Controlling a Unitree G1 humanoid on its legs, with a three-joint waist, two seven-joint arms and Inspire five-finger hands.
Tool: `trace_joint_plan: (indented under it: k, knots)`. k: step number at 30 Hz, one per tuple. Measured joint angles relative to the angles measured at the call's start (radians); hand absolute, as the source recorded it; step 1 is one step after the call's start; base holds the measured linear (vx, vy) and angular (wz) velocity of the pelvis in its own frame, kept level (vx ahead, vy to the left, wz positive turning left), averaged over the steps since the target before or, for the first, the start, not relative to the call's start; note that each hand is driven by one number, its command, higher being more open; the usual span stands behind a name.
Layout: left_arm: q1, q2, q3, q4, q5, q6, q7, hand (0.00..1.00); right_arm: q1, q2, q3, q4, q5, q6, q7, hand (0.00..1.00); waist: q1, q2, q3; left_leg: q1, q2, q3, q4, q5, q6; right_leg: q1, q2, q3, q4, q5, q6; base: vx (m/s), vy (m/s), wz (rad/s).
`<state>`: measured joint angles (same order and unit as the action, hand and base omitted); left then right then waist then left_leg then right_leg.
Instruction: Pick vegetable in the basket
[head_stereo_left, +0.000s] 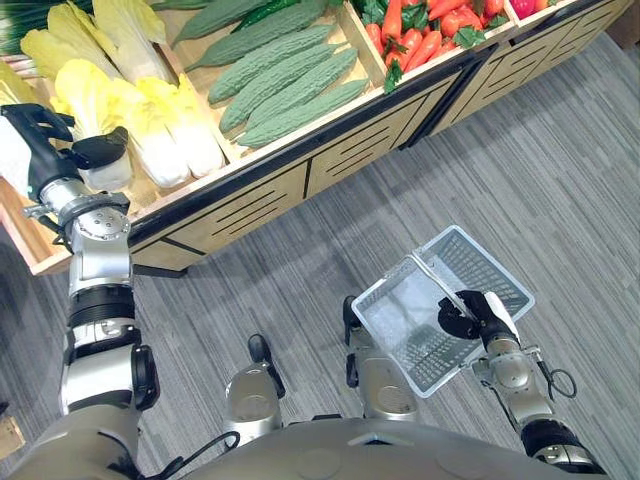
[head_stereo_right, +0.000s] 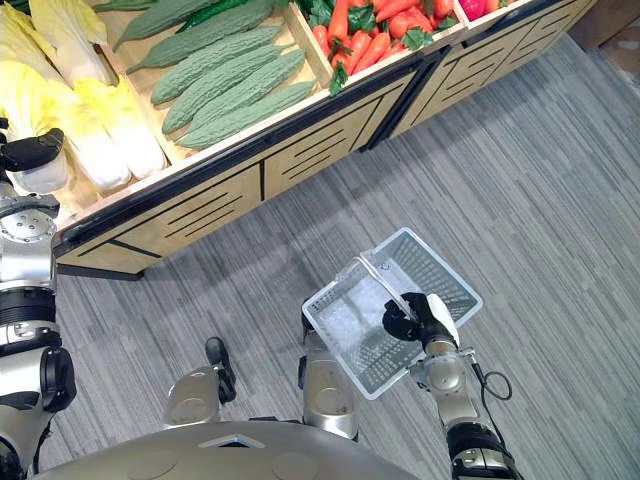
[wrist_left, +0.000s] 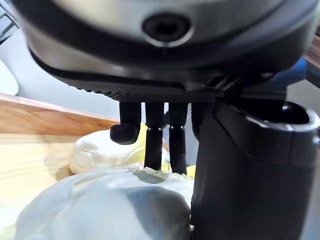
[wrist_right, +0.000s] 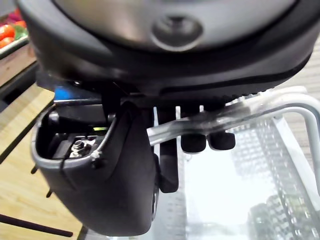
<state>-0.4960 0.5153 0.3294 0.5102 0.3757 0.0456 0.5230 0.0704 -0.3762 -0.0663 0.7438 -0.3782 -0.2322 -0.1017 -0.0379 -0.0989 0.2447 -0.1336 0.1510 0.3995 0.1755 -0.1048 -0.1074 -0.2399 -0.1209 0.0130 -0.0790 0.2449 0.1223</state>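
The cabbage (head_stereo_left: 105, 172) lies on the wooden stand (head_stereo_left: 260, 195), at the near end of a row of yellow and white cabbages (head_stereo_left: 140, 90). Its white bottom end points toward the robot.

The left hand (head_stereo_left: 40, 140) is right over it. The left arm goes straight up from the shoulder and reaches over the edge of the stand. In the left wrist view the fingers (wrist_left: 154, 145) point down, mostly straight, and their tips touch the pale leaves of the cabbage. One finger is bent a little. The thumb (head_stereo_left: 100, 150) sits across the white end. The hand has not closed around the cabbage.

The basket (head_stereo_left: 500, 275) is well apart from the cabbage, low down over the grey floor (head_stereo_left: 560, 170) on the robot's right side. It is see-through and tilted. The right hand (head_stereo_left: 475, 315) holds it by the handle (wrist_right: 280, 102). The right arm is bent and comes up from below. In the right wrist view the fingers (wrist_right: 195, 142) curl tight around the thin handle bar.

Next to the cabbages lie long green bumpy gourds (head_stereo_left: 280, 80). Past them are red vegetables (head_stereo_left: 420, 35) with green tops.
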Motion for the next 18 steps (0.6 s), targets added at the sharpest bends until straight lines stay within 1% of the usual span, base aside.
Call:
trace_joint_plan:
  k: [3,7,10,11,14,16,18]
  knots:
    - [0.011,0.002,0.000,-0.004,0.023,0.000,-0.006,0.00,0.004,0.000,-0.014,-0.001,0.000,0.000,0.000,0.00,0.002,0.003,-0.002,-0.002,0.004,0.001,0.017,-0.009,0.001,0.004,0.000,0.009,0.000,0.000,0.000,-0.04,-0.005,-0.04]
    - [0.058,0.005,-0.007,-0.036,0.031,-0.001,-0.021,0.00,0.029,0.000,-0.034,-0.003,0.000,0.000,0.000,0.00,0.002,0.020,-0.023,-0.017,0.013,-0.004,0.037,-0.022,0.000,0.002,0.001,0.010,0.000,0.000,0.000,-0.04,-0.006,0.01]
    - [0.087,0.030,-0.037,-0.055,0.070,-0.016,-0.039,0.00,0.040,0.000,-0.046,-0.003,0.000,0.000,0.000,0.00,0.005,0.029,-0.028,-0.023,0.017,-0.009,0.047,-0.023,-0.001,0.002,0.003,0.008,0.000,0.000,0.000,-0.04,-0.017,0.03]
    - [0.106,0.048,-0.044,-0.069,0.087,-0.028,-0.052,1.00,0.039,0.000,-0.046,-0.004,0.000,0.000,0.000,0.00,0.004,0.029,-0.029,-0.024,0.018,-0.009,0.049,-0.022,-0.001,0.002,0.003,0.007,0.000,0.000,0.000,-0.05,-0.020,0.02]
    - [0.124,0.065,-0.048,-0.086,0.113,-0.053,-0.071,1.00,0.048,0.000,-0.052,-0.004,0.000,0.000,0.000,0.00,0.005,0.034,-0.033,-0.023,0.017,-0.009,0.050,-0.020,0.000,0.003,0.002,0.005,0.000,0.000,0.000,-0.05,-0.018,0.00]
    - [0.156,0.091,-0.061,-0.086,0.150,-0.076,-0.084,1.00,0.055,0.000,-0.055,-0.004,0.000,0.000,0.000,0.00,0.004,0.041,-0.047,-0.023,0.018,-0.009,0.049,-0.019,-0.001,0.003,0.002,-0.001,0.000,-0.001,0.001,-0.04,-0.017,0.00]
    - [0.160,0.091,-0.068,-0.086,0.151,-0.090,-0.098,1.00,0.062,0.000,-0.060,-0.004,0.000,0.000,0.000,0.00,0.006,0.045,-0.051,-0.023,0.017,-0.010,0.046,-0.015,-0.001,0.003,0.001,-0.007,0.000,-0.001,0.001,-0.04,-0.017,0.03]
